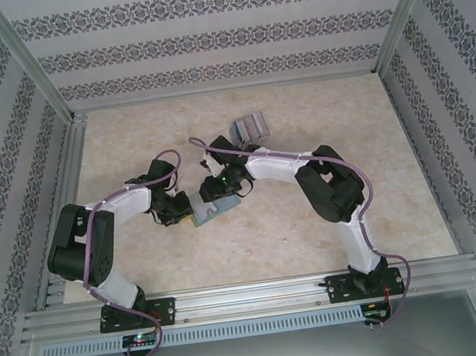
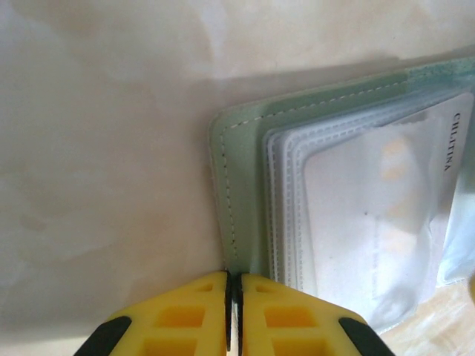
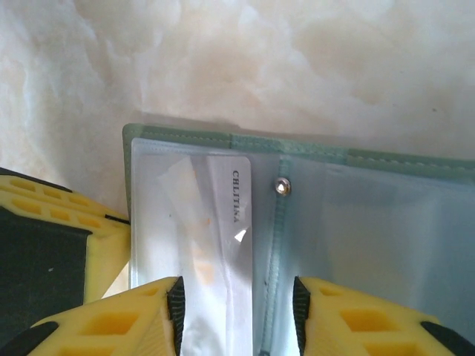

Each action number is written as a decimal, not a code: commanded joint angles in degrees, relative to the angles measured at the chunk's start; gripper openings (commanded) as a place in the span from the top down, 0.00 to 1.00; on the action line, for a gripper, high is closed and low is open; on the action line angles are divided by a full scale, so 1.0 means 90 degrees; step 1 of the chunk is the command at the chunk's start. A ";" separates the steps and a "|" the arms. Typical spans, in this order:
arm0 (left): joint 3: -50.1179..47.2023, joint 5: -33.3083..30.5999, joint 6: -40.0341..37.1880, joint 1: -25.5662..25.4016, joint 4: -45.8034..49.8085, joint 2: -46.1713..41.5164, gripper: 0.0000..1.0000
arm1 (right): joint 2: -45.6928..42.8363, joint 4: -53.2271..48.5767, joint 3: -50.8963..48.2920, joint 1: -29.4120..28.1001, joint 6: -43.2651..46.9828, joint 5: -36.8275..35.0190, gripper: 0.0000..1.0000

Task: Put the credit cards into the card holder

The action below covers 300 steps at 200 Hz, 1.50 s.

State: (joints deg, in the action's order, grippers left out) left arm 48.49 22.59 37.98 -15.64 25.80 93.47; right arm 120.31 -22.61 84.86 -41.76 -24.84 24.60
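Left wrist: left end effector (image 2: 232, 285) pinches card holder (image 2: 239, 148); right wrist: right end effector (image 3: 237, 293) gapes (above).

Matt, stitched grey-green card holder (image 3: 312, 150), glossy clear plastic sleeves (image 3: 386, 230), smooth marbled table (image 3: 297, 59)

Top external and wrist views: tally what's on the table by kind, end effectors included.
Grey-green folding card holder with clear sleeves: 1
Silvery bundle of thin cards: 1
White printed card inside a sleeve: 1
Yellow plastic end effectors, left end effector and right end effector: 2
Total: 5
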 commanded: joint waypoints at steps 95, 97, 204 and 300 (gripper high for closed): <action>-0.0114 -0.0107 -0.0059 -0.0030 -0.0098 -0.0238 0.88 | -0.1500 -0.0484 -0.0598 0.0283 0.0420 -0.0763 0.53; -0.0112 -0.0107 -0.0059 -0.0027 -0.0095 -0.0239 0.88 | -0.1534 -0.0483 -0.0620 0.0303 0.0432 -0.0778 0.52; -0.0166 -0.0182 -0.0103 -0.0022 -0.0060 -0.0285 0.88 | -0.0804 -0.0719 -0.0596 0.1246 0.1233 0.0083 0.54; -0.0166 -0.0214 -0.0108 -0.0029 -0.0053 -0.0254 0.88 | 0.0048 -0.0766 -0.0044 0.1010 0.1282 0.0285 0.63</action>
State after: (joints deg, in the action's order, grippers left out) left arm 47.37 21.98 37.93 -15.68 25.41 91.81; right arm 119.26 -27.88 83.00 -32.16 -14.50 26.28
